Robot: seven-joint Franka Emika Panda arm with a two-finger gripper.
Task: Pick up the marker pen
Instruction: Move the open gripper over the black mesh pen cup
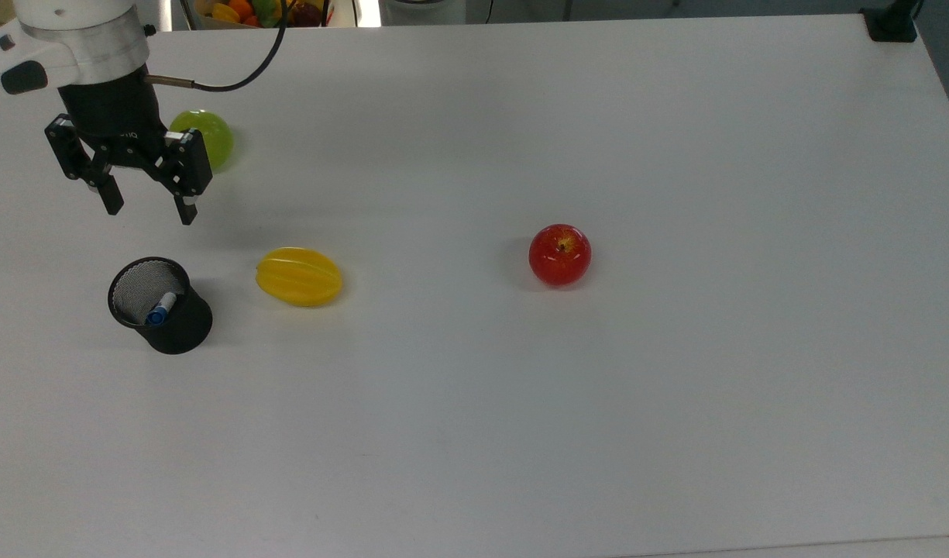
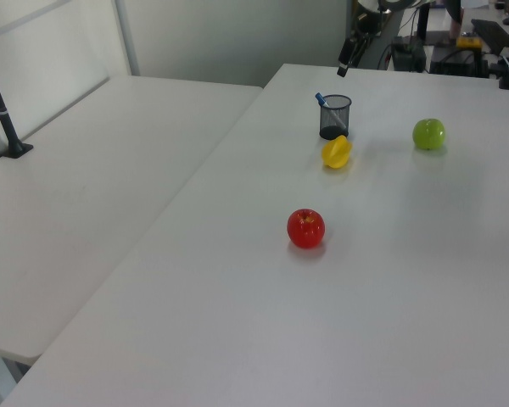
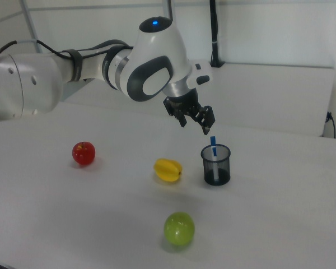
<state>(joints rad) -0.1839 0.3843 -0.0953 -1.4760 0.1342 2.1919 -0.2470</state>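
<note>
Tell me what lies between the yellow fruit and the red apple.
Nothing: in the top view, bare white table separates the yellow fruit from the red apple.
</note>
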